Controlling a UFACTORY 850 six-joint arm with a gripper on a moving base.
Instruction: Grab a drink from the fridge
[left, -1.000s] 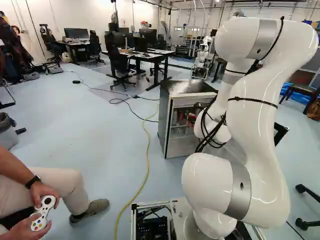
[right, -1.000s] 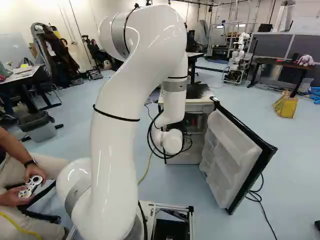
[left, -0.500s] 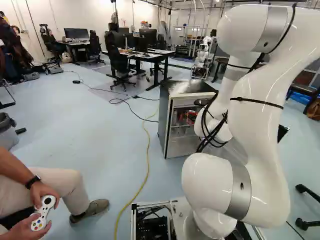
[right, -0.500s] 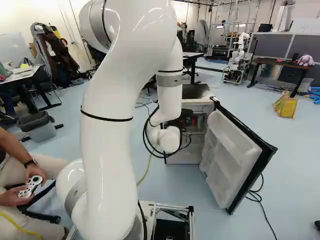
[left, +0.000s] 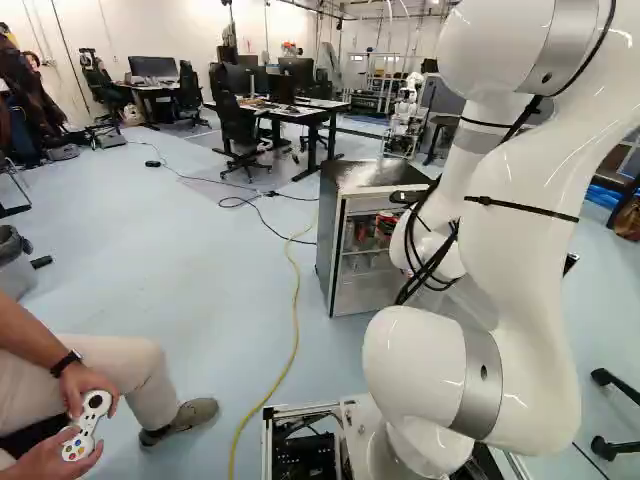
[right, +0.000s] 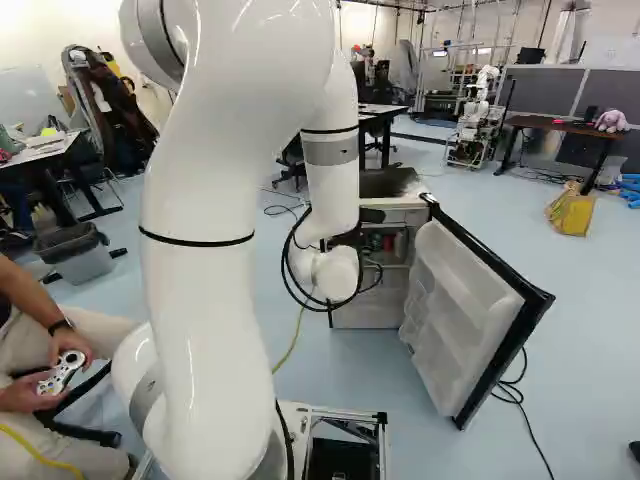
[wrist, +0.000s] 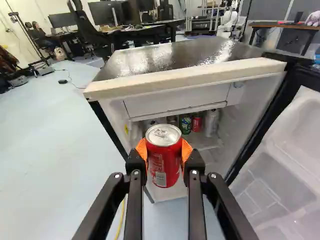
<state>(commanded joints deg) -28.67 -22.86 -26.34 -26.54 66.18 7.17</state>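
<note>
Red can is upright in the gripper, jaws closed on it from both sides, an orange pad at 9 and another at 3 o'clock on the can. Most of the gripper hides behind the arm in the left base view, so the red patch there is probably the same can. Wrist view: can sits just in front of the fridge shelf. Past it, about 1 o'clock from the gripper: green can, second red can, silver can, all inside, under the white drawer. Fridge is at 1 o'clock from the arm's base joint in the right base view; door swung wide, 4 o'clock off the cabinet. Another robot stands well beyond, 1 o'clock past the fridge. Yellow cable on the floor, 8 o'clock from the fridge in the left base view.
</note>
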